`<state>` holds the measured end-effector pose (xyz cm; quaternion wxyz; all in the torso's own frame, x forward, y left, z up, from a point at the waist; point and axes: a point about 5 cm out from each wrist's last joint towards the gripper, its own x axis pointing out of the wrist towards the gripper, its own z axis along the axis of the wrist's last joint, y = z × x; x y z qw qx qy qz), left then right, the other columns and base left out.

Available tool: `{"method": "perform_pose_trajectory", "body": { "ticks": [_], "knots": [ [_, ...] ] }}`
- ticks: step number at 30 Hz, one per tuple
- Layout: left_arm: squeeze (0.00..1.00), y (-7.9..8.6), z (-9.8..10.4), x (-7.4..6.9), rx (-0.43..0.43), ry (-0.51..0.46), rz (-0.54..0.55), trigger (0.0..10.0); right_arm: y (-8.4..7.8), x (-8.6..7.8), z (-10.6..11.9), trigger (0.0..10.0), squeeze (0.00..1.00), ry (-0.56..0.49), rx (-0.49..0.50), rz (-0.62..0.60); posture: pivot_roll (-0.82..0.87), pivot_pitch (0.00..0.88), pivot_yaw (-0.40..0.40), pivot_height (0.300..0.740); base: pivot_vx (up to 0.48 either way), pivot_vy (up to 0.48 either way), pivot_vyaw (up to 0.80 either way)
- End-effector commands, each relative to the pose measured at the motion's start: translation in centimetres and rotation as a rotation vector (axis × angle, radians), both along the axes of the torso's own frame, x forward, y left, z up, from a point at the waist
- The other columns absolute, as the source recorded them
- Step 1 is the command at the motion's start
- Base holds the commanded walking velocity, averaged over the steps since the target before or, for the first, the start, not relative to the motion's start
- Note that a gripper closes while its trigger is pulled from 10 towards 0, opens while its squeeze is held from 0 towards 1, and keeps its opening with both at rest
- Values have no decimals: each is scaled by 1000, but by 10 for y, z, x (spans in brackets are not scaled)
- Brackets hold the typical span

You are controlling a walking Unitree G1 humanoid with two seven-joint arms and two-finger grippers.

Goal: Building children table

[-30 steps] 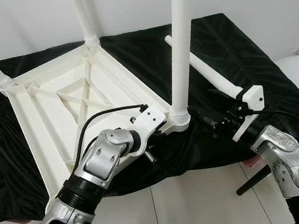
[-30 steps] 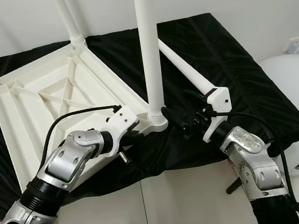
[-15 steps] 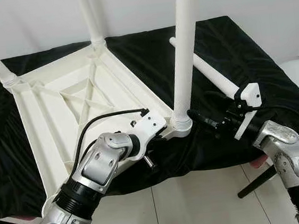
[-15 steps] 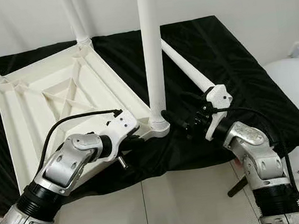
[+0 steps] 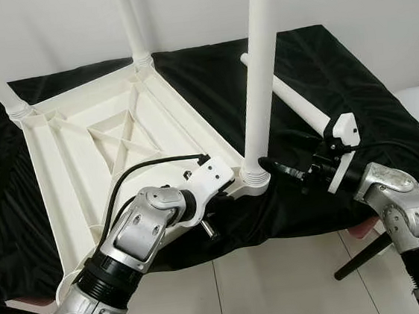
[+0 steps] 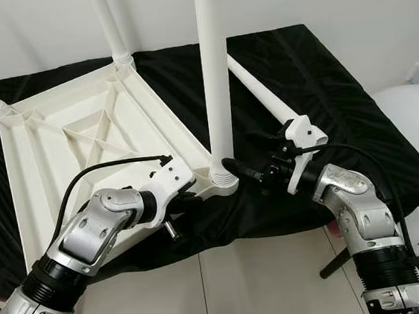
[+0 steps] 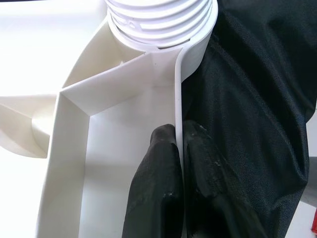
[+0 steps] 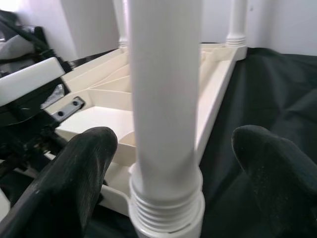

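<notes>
At frame centre the upturned white children's table lay on the black-draped worktop, the left tool pinching its rim wall beside the near upright leg, which the right tool straddled, fingers spread.

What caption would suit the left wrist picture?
Left gripper pinches the upturned table's rim just below a screwed-in leg.

We see a smooth white plastic tabletop, a ridged-threaded leg, matt wrinkled black cloth, and glossy floor tiles.
</notes>
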<state>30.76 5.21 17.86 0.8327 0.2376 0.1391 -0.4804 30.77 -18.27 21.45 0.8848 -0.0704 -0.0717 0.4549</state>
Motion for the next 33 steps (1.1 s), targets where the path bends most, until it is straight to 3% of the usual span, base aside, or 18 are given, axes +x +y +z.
{"method": "perform_pose_trajectory", "body": {
  "ticks": [1, 33],
  "knots": [
    [0, 2, -1, -1, 19, 1, 8, 10000, 2, 1, -1, 10000, 0, 16, -25, 39, -89, 133, 41, 740, 0, 0, 0],
    [0, 1, 3, 0, 19, -6, 16, 10000, 25, 27, -8, 10000, 0, 24, -72, 135, -65, 153, 31, 740, 0, 0, 0]
  ]
}}
